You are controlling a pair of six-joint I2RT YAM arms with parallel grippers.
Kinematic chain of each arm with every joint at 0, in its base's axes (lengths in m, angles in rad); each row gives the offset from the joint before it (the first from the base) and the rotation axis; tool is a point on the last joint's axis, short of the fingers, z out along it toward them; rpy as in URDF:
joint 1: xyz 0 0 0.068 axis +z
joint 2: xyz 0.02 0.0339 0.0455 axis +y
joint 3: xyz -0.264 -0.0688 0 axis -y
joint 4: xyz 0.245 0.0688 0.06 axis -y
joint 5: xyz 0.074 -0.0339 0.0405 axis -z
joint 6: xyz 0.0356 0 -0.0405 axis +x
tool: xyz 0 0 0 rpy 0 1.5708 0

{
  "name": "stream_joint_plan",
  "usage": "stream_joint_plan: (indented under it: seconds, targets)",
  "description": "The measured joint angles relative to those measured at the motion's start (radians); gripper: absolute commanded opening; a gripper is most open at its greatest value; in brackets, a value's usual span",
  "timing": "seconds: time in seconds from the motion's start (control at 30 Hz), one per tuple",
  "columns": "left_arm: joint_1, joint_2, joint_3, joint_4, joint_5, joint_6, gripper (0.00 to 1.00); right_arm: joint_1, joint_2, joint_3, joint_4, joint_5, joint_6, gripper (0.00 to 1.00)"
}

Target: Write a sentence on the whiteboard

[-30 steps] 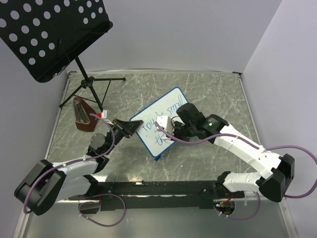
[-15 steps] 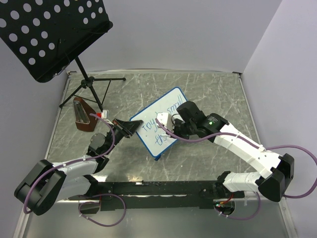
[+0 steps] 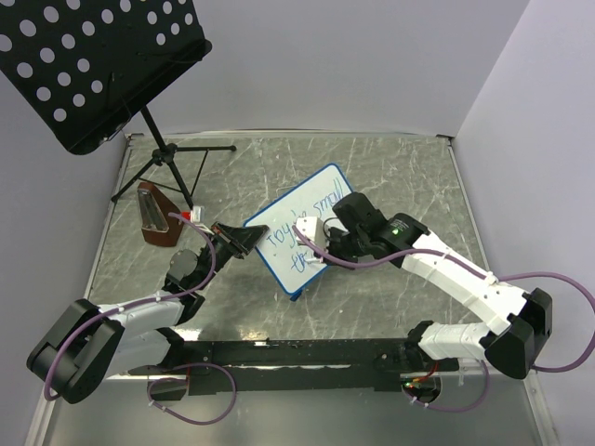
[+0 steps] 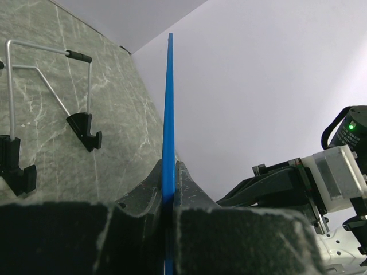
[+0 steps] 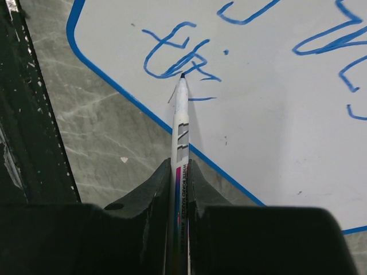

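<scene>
The whiteboard [image 3: 321, 189], white with a blue frame, stands tilted mid-table; my left gripper [image 3: 244, 239] is shut on its left edge. In the left wrist view the whiteboard [image 4: 170, 103] shows edge-on as a blue strip clamped in my left gripper [image 4: 169, 173]. My right gripper [image 3: 313, 248] is shut on a white marker [image 5: 182, 117], whose tip touches the board at the lower line of writing. The sentence [image 5: 179, 57] is blue handwriting in two lines [image 3: 299, 232]; the right arm covers part of it from above.
A black perforated music stand [image 3: 93, 65] on a tripod [image 3: 172, 160] rises at the back left; its feet [image 4: 85, 127] show behind the board. A brown wedge-shaped object [image 3: 156, 219] lies left of the board. A black rail [image 3: 297, 354] runs along the near edge.
The right gripper with the marker shifted up along the board, then back down slightly to the lower line. The left gripper and board stayed still.
</scene>
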Motion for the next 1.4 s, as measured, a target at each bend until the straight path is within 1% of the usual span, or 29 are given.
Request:
stream_joint_plan:
  seconds: [0.43, 0.67, 0.77, 1.03, 1.4]
  targets:
    - [0.001, 0.003, 0.000, 0.000, 0.000, 0.003, 0.01, -0.015, -0.027, -0.023, -0.036, -0.026, -0.011, 0.00]
    - [0.001, 0.003, 0.000, 0.002, 0.000, 0.003, 0.01, -0.167, -0.079, 0.080, -0.046, -0.147, -0.006, 0.00]
    - [0.001, 0.003, 0.000, 0.002, 0.000, 0.003, 0.01, -0.211, -0.100, 0.084, -0.032, -0.164, 0.001, 0.00]
    - [0.001, 0.003, 0.000, 0.002, 0.000, 0.003, 0.01, -0.216, -0.104, 0.016, -0.006, -0.164, 0.023, 0.00]
    - [0.001, 0.001, 0.000, 0.003, 0.000, -0.004, 0.01, -0.216, -0.100, 0.005, 0.028, -0.168, 0.030, 0.00]
